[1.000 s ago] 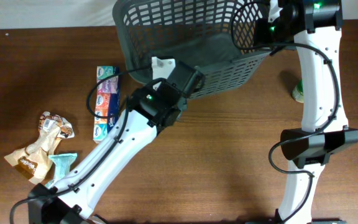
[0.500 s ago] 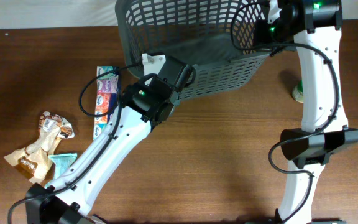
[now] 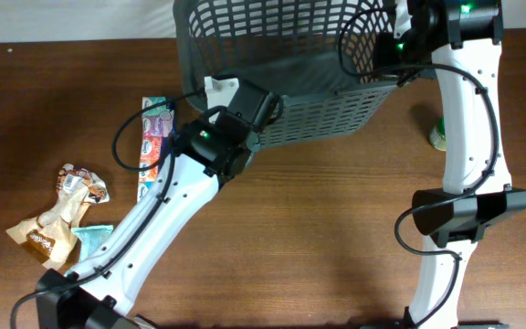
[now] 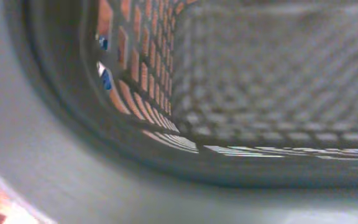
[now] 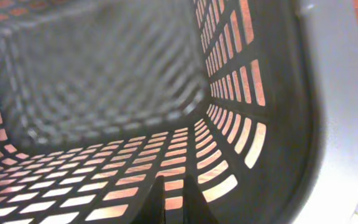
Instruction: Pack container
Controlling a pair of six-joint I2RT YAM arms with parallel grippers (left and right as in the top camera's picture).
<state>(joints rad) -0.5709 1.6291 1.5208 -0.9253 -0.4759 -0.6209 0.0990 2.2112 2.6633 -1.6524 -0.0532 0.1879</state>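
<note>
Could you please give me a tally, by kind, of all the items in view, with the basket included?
Dark grey basket: 1
Tissue multipack: 1
Brown snack wrappers: 2, as far as I can tell; they lie touching
Teal packet: 1
Small green item, partly hidden: 1
Total: 6

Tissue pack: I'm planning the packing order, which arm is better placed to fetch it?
Left, probably: the left end effector grips the basket rim beside the tissue pack; the right end effector holds the opposite rim, farther away.
</note>
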